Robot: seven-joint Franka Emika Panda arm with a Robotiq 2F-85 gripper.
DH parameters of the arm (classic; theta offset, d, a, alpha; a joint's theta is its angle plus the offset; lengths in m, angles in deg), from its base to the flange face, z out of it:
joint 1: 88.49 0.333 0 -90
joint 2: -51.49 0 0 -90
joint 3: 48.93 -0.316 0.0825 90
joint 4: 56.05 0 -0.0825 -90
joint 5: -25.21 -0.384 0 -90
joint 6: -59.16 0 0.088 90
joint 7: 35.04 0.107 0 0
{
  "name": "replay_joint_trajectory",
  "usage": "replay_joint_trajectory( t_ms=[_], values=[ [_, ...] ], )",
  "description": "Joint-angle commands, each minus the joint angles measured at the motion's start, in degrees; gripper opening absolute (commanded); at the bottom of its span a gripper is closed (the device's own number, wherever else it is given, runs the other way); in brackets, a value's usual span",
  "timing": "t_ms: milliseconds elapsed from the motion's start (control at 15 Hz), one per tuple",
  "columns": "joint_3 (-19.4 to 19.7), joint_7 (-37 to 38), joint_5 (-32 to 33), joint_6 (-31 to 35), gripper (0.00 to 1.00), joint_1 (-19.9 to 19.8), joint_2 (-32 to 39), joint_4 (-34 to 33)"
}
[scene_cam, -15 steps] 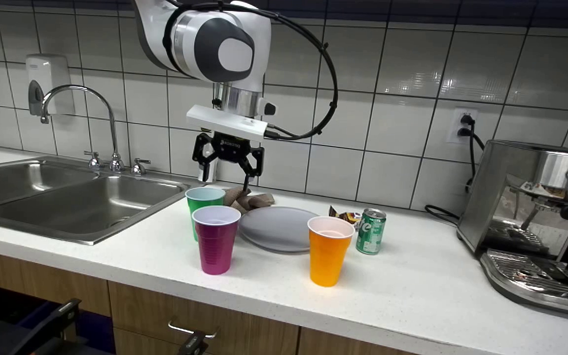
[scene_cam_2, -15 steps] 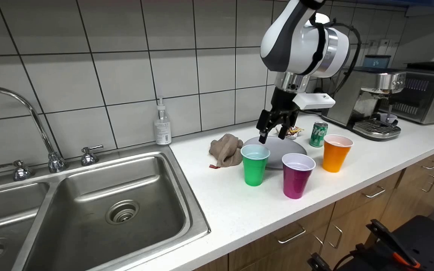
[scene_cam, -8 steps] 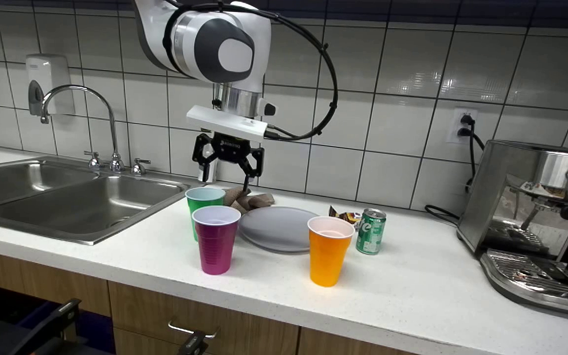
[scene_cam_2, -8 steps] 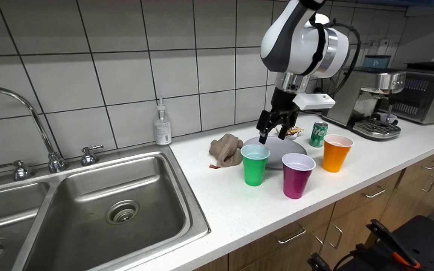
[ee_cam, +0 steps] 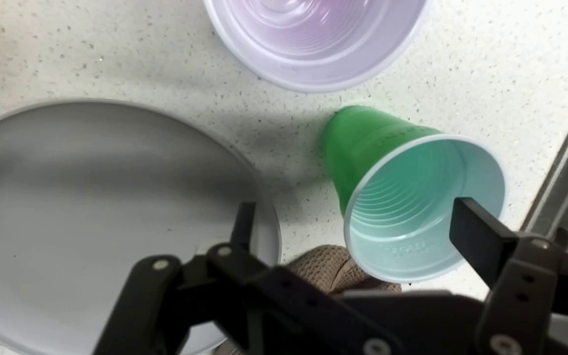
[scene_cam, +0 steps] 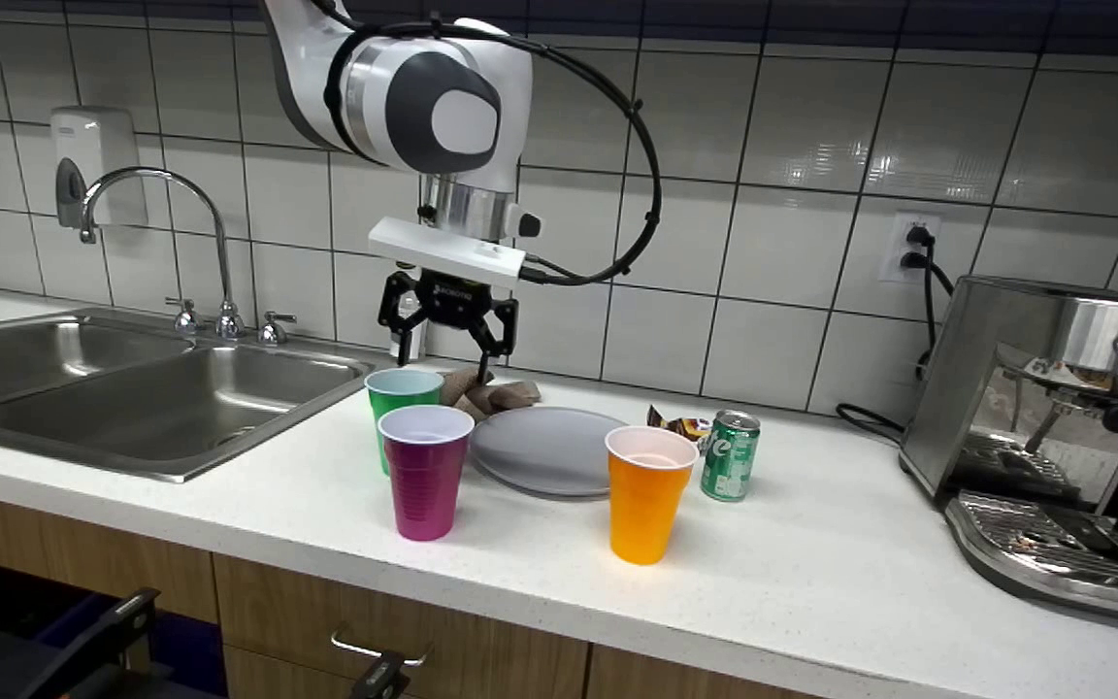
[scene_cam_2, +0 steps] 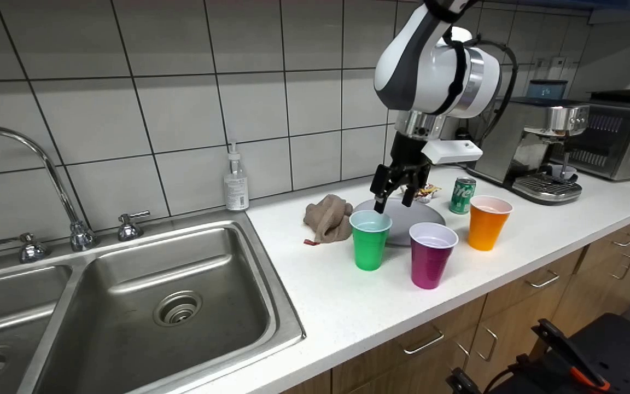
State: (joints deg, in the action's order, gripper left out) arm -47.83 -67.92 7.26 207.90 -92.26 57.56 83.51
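Evidently, the claw [scene_cam: 443, 367] stands wide apart and holds nothing: its fingers [ee_cam: 479, 236] hang above the counter [scene_cam: 811, 582], one crossing the mouth of the green cup [ee_cam: 412, 197] in the wrist view, the other overlying the edge of the grey plate [ee_cam: 91, 236]. The green cup stands upright beneath the first finger, near the grey plate but apart from it, with a brown cloth [scene_cam_2: 328, 219] close by; no contact with the claw is evident. Hazard, as judged: were the claw lowered in this alignment, the overhanging finger could catch the rim and tip or crease the green cup, whose wall is probably thin and light, while its partner could strike the grey plate. A toppling green cup might also knock the purple cup [scene_cam: 425, 476] nearby. Containers: the green cup shows a ridged, pale inner wall and no visible contents, its base being hard to make out; the purple cup, cropped in the wrist view, shows rings at its base. Farther out stand the orange cup [scene_cam: 644, 505], its base hidden, and a green can [scene_cam: 730, 458], contents unseen. Outermost is the sink [scene_cam_2: 266, 273], its drain [scene_cam_2: 178, 308] visible.
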Motion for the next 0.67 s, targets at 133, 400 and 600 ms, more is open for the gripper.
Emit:
replay_joint_trajectory(
  t_ms=[133, 400, 600],
  values=[
    [-1.3, 1.2, 1.8, 1.0, 1.0, -0.1, 2.5, -2.1],
    [-1.5, 2.7, 4.7, 2.5, 1.0, 0.2, 3.9, -2.4],
    [-1.7, 3.7, 6.9, 3.4, 1.0, 0.4, 5.0, -2.7]
  ],
)
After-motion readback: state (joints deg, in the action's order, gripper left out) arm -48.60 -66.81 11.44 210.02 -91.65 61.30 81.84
